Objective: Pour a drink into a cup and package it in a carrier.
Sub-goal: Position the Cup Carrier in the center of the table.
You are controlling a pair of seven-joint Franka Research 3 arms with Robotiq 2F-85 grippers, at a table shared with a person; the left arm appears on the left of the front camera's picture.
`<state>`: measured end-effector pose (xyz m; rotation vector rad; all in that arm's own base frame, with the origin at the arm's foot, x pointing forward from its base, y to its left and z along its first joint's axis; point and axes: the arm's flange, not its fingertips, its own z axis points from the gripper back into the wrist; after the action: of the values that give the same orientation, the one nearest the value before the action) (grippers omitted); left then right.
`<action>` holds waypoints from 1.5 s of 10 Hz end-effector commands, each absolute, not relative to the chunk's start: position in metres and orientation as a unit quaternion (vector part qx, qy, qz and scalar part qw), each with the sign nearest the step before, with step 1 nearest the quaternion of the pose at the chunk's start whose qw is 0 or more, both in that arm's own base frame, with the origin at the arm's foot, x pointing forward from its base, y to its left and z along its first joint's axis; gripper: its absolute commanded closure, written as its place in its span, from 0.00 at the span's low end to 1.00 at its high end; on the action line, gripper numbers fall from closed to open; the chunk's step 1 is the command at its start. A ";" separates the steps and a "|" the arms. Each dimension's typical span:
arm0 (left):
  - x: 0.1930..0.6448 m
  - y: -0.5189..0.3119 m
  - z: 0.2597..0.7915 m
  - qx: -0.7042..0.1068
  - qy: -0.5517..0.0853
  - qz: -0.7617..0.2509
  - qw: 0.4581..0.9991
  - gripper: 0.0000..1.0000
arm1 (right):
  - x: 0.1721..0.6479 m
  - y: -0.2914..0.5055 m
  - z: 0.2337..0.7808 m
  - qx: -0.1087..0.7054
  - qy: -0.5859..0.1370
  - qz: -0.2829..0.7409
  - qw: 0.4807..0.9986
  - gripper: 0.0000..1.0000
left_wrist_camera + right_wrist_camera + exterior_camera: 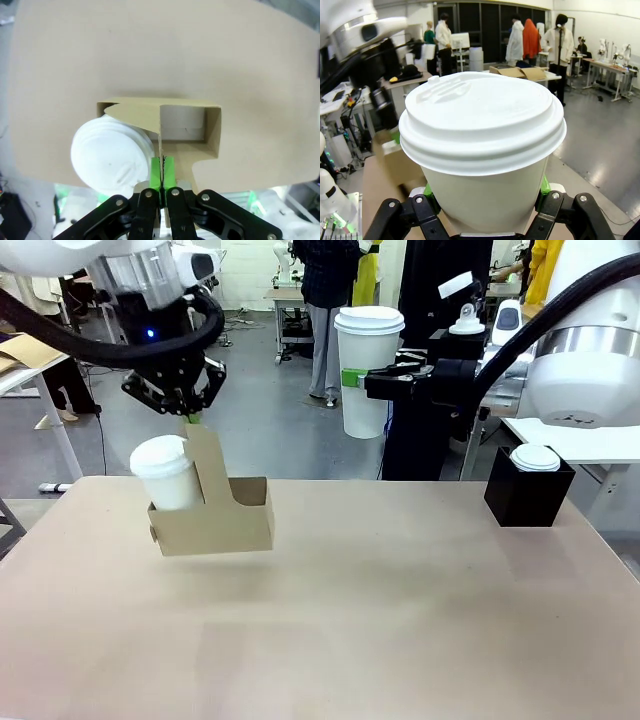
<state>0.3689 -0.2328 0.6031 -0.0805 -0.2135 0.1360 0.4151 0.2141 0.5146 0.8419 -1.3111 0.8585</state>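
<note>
carrier (215, 525) is held by the left hand (190, 418), which comes down from above. its green pads are pressed together on the top of the tall centre handle, with only the cardboard between them. the carrier hangs near the left side of the tabletop (400, 620), a little tilted, and it is well clear of the surface. it has two slots. the slot at picture left in the front view holds a white cup (165, 472) with a white lid, and this cup leans slightly outward. the other slot has nothing in it, and the left wrist view looks down into its bare bottom.

the right hand (352, 378) reaches in from the right, above the far edge of the tabletop. it pinches a tall cup (368, 370) from the side, its pads on the wall under the white lid. the cup stands upright, well apart from the carrier. the lids hide what the cups contain.

near the far right corner stands a black box (525, 495) with a white lidded container (536, 457) in it.
</note>
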 end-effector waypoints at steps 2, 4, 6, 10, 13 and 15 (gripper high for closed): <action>0.316 -0.259 0.586 -0.052 -0.117 0.071 0.989 0.98 | 0.416 0.217 0.518 0.371 -0.575 0.373 0.626 0.19; 0.312 -0.272 0.575 -0.027 -0.114 0.073 0.990 0.98 | 0.416 0.217 0.518 0.371 -0.575 0.373 0.626 0.19; 0.314 -0.269 0.586 -0.038 -0.107 0.057 0.992 0.98 | 0.416 0.217 0.518 0.371 -0.575 0.373 0.626 0.19; 0.303 -0.308 0.565 -0.053 -0.113 0.037 0.991 0.98 | 0.416 0.217 0.518 0.371 -0.575 0.373 0.626 0.19; 0.301 -0.346 0.547 -0.058 -0.105 0.034 0.992 0.98 | 0.416 0.217 0.518 0.371 -0.575 0.373 0.626 0.19; 0.289 -0.364 0.528 -0.045 -0.112 0.031 0.992 0.98 | 0.416 0.217 0.518 0.371 -0.575 0.373 0.626 0.19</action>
<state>0.2920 -0.3592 0.5313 -0.0956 -0.2058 0.0375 0.4150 0.2142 0.5144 0.8419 -1.3108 0.8588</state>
